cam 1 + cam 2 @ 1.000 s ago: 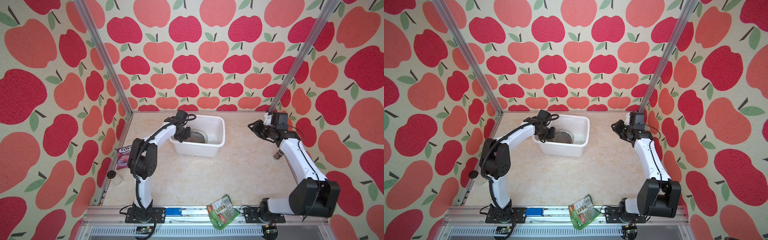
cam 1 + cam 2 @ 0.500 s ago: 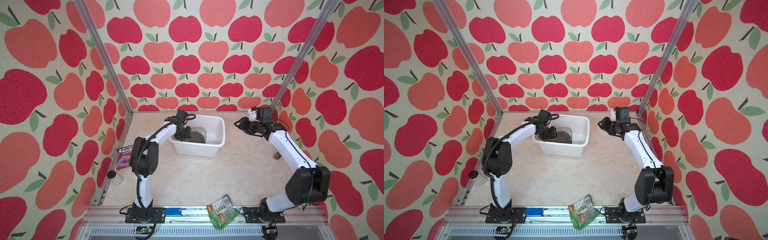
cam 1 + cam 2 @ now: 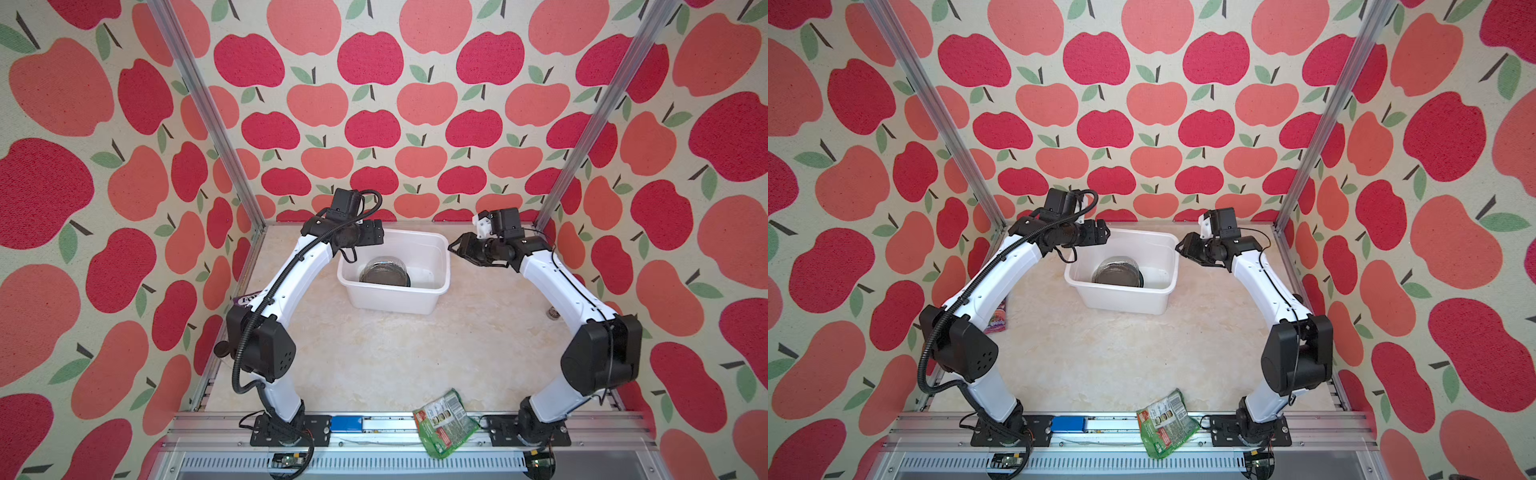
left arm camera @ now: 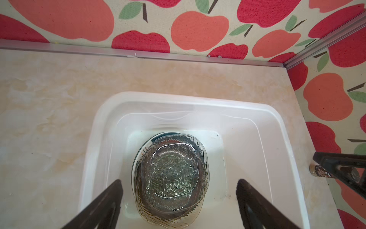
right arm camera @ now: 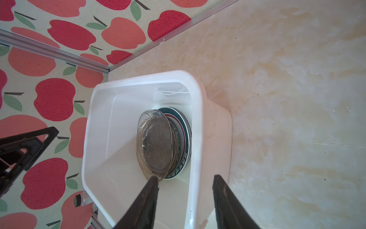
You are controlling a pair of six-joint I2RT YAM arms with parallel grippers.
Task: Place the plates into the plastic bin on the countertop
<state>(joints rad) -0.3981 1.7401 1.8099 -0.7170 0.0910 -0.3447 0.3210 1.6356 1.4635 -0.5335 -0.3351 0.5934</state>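
Inside plastic bin [image 3: 395,297] on countertop [image 3: 374,365], amber glass plate [image 5: 154,138] was seen askew on teal-rimmed plates [image 5: 185,138]. Overhead, left gripper [image 4: 179,181] spread wide, right gripper [image 5: 185,176] parted beside lip — both empty. Lip could be clipped, stack shifted.

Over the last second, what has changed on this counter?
The left gripper opened, released the amber glass plate into the bin and lifted. The right gripper swung in toward the bin's rim. The bin and green packet stayed put.
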